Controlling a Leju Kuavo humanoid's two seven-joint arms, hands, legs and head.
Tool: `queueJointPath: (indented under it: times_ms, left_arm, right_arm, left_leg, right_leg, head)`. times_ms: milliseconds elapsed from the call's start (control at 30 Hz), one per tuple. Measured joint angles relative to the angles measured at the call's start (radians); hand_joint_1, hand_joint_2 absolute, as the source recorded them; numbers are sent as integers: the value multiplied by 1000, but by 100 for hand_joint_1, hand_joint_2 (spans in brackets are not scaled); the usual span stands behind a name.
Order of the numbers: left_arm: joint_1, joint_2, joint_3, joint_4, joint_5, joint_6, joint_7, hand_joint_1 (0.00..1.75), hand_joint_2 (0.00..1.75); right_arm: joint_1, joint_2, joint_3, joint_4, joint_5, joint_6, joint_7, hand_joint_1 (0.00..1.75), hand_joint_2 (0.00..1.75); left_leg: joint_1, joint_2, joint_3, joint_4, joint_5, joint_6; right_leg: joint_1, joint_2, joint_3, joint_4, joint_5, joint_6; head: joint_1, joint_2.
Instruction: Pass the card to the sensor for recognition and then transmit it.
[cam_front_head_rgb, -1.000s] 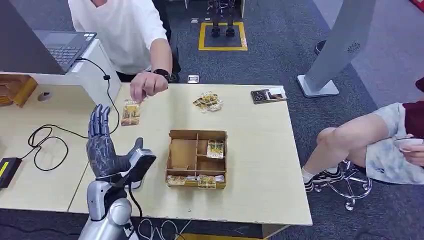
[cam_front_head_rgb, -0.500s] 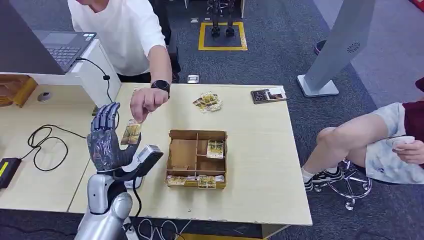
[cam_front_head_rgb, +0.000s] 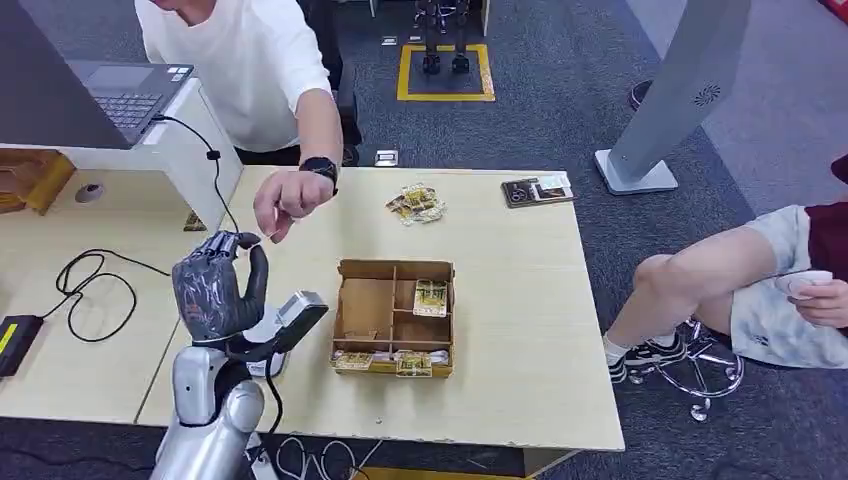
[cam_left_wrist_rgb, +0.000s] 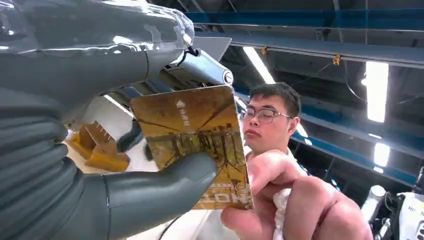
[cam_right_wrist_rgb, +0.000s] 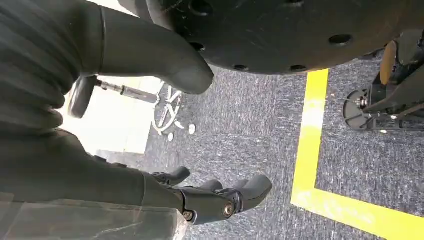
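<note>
Left hand (cam_front_head_rgb: 212, 290) clamps the card (cam_left_wrist_rgb: 195, 142) thumb-to-fingers above the counter (cam_front_head_rgb: 500, 300), person's hand (cam_left_wrist_rgb: 295, 205) apparently not yet released for handover; right hand (cam_right_wrist_rgb: 215, 197) hangs empty, fingers loosely apart.

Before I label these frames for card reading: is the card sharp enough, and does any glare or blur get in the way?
Left wrist view: the card is sharp and evenly lit, its print legible, with the left hand large and close; bright ceiling lights blow out behind it. Head view: even lighting, soft shadows on the table, no blur. Right wrist view: the right hand looms dark, the floor line sharp.
</note>
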Motion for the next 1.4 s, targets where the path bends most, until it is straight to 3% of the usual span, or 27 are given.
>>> queueJointPath:
  times_ms: [467,633,800,967,1400]
  left_arm:
    - [0,-39,45,0,52,0,-72,175,175]
    - [-2,-40,48,11,159,0,-45,175,175]
    - [-20,14,-50,65,424,-3,79,175,175]
    - [-33,62,-154,93,623,-50,96,175,175]
    - [-69,137,-259,147,765,-167,148,175,175]
  right_arm:
    - [0,0,2,-1,0,0,0,0,175]
    - [0,0,2,-1,-4,-1,0,0,175]
    - [1,0,2,-1,-22,0,0,0,175]
    - [1,0,2,-1,-23,-1,0,0,175]
    - [2,0,2,-1,-39,-1,-3,0,175]
  left_leg:
    - [0,0,0,0,0,0]
    - [0,0,0,0,0,0]
    - [0,0,0,0,0,0]
    - [0,0,0,0,0,0]
    - [0,0,0,0,0,0]
  right_leg:
    - [0,0,0,0,0,0]
    - [0,0,0,0,0,0]
    - [0,0,0,0,0,0]
    - [0,0,0,0,0,0]
    - [0,0,0,0,0,0]
  head:
    - [0,0]
    - [0,0]
    - [0,0]
    - [0,0]
    - [0,0]
